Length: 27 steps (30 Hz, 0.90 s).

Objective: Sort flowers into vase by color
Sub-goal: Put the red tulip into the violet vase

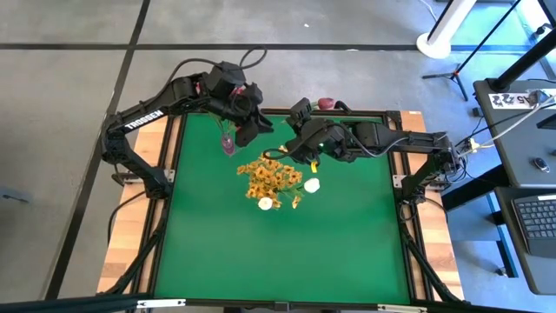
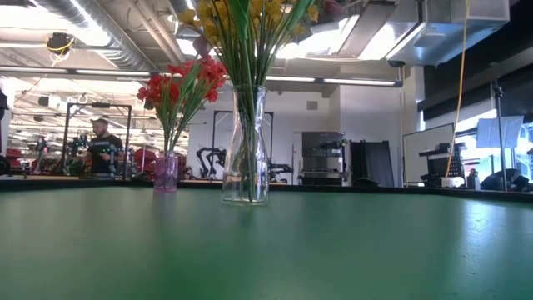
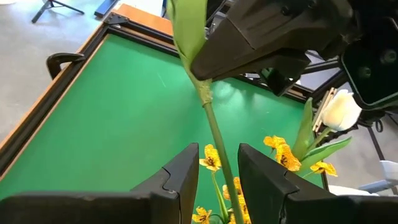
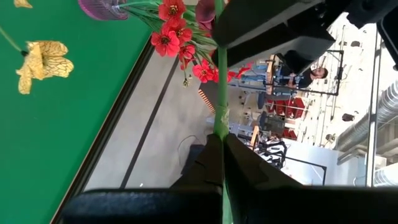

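A green flower stem (image 4: 219,118) is pinched by the fully closed right gripper (image 4: 219,146), held above the table's (image 1: 347,252) far edge, approx 12 o'clock from centre. The same stem is straddled by the left gripper (image 3: 217,165), approx 11 o'clock; fingers (image 3: 183,171) are seen half-parted w/ the stem between, contact can't be told. Yellow-orange sprays (image 2: 241,17) and white tulip buds (image 1: 311,185) are set in a clear glass vase (image 2: 246,150) near centre. Red clusters (image 2: 179,83) are set in a small purple vase (image 2: 166,173) at 11 o'clock.
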{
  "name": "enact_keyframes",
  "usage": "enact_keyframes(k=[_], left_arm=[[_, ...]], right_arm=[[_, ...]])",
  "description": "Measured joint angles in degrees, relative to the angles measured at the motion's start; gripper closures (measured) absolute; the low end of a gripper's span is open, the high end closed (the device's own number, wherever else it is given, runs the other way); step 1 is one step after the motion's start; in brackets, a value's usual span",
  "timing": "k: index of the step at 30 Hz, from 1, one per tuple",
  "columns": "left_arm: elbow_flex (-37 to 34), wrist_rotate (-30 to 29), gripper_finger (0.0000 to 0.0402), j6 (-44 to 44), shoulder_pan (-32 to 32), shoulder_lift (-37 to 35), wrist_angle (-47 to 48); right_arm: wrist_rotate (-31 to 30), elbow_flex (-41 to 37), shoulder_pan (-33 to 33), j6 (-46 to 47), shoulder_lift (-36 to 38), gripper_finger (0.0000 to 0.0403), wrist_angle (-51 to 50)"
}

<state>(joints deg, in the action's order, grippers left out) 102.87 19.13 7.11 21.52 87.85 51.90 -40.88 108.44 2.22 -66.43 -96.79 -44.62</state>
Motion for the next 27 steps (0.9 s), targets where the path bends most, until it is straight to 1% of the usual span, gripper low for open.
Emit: enact_keyframes(k=[11,14,19,27], left_arm=[[0.0,-0.9,0.0297,0.2,0.0,0.0,0.0],[0.0,-1.0,0.0318,0.0,0.0,0.0,0.2],[0.0,-1.4,0.0389,-0.2,0.0,0.5,0.5],[0.0,-2.3,0.0400,-1.3,-0.3,1.9,1.2]], right_arm=[[0.0,0.0,0.0,0.1,0.0,0.0403,0.0],[0.0,0.0,0.0,0.1,0.0,0.0403,0.0],[0.0,0.0,0.0,0.1,0.0,0.0403,0.0],[0.0,0.0,0.0,0.0,0.0,0.0401,0.7]])
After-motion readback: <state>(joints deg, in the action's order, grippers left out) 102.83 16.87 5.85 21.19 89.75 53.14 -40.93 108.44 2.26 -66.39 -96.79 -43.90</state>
